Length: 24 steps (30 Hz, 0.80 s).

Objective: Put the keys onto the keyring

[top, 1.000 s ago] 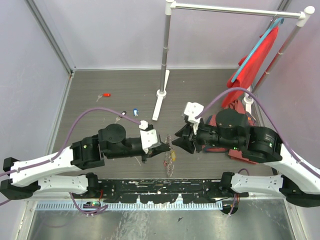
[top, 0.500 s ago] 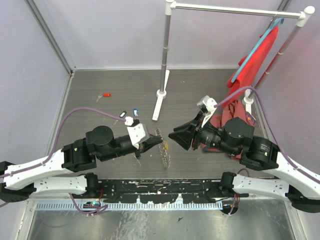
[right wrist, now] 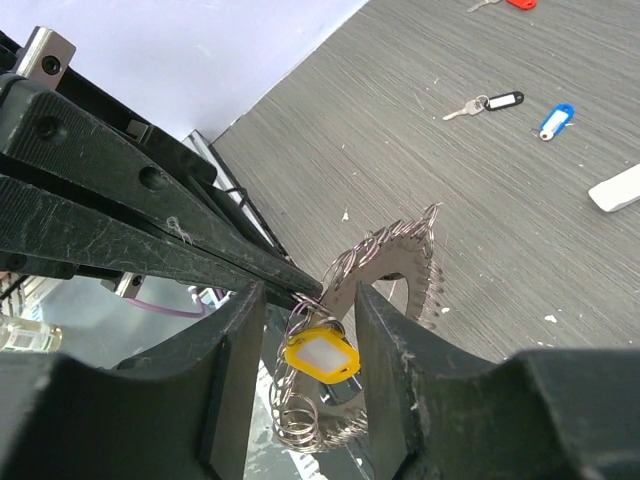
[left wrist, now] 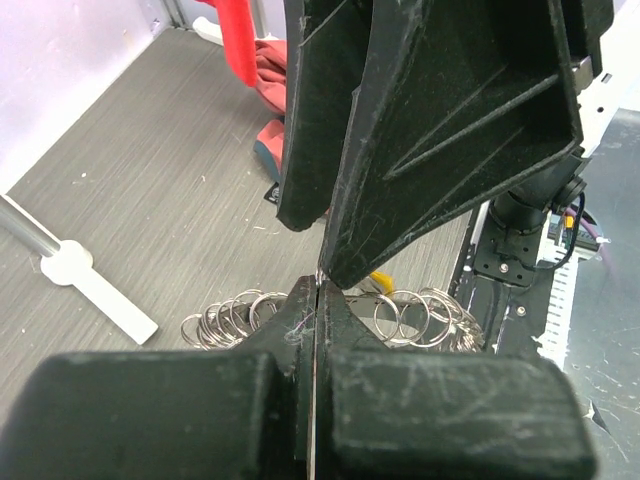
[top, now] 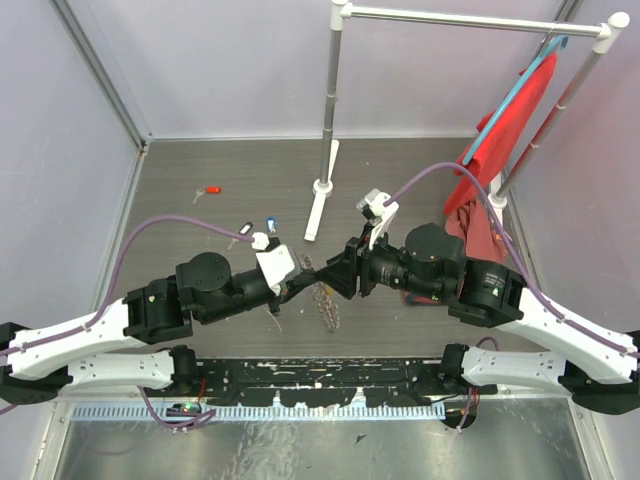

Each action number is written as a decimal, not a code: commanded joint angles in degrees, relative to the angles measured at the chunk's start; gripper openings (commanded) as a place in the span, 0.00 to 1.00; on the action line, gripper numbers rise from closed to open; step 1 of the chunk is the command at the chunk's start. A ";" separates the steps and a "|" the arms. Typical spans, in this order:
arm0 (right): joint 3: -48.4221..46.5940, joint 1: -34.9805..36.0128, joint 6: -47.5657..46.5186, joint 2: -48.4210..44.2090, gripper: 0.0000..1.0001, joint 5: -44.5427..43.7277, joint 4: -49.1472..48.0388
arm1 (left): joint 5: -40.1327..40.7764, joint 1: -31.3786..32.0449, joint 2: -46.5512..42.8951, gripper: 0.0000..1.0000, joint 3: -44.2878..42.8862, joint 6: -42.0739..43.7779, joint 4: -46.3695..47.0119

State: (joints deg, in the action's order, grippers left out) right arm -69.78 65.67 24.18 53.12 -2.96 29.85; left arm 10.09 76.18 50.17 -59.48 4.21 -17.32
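Note:
My left gripper (top: 308, 272) is shut on the edge of the keyring (top: 326, 304), a flat grey ring fringed with small silvery split rings, held above the table. In the left wrist view its pads (left wrist: 300, 310) pinch the keyring (left wrist: 228, 317). One of the keys, with a yellow head (right wrist: 320, 358), hangs on the keyring (right wrist: 395, 268). My right gripper (right wrist: 308, 295) stands open around that yellow head with a gap on each side; its tips meet the left gripper's tips (top: 335, 278). On the table lie a red key (top: 212, 189), a black key (right wrist: 495, 102) and a blue key (right wrist: 555, 120).
A white clothes rack stands at the back, its base (top: 322, 186) and flat foot (top: 318, 215) just beyond the grippers. A red cloth (top: 510, 120) hangs on a blue hanger at the right. A black rail (top: 320, 375) runs along the near edge.
My right arm has swung back left to the keyring and its jaws have widened around the yellow key. The left arm has drawn slightly left, holding the ring throughout.

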 commanded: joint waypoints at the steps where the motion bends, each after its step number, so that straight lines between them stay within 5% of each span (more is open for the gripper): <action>1: -2.96 0.07 0.52 -1.20 0.45 -0.81 -0.33 | 0.92 0.13 -0.70 0.00 -1.66 -0.01 2.46; 12: -3.59 0.07 0.55 -0.56 0.47 2.58 0.92 | 0.58 0.15 -0.27 0.00 -1.63 0.19 2.89; 24: -4.10 0.07 0.69 0.34 0.13 1.75 2.58 | 0.45 0.15 -0.27 0.00 -1.86 0.27 2.34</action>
State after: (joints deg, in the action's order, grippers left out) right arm -70.96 65.60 24.38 54.28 -1.06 33.28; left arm 10.22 76.18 50.35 -59.48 4.27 -17.69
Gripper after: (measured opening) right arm 0.179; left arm 0.008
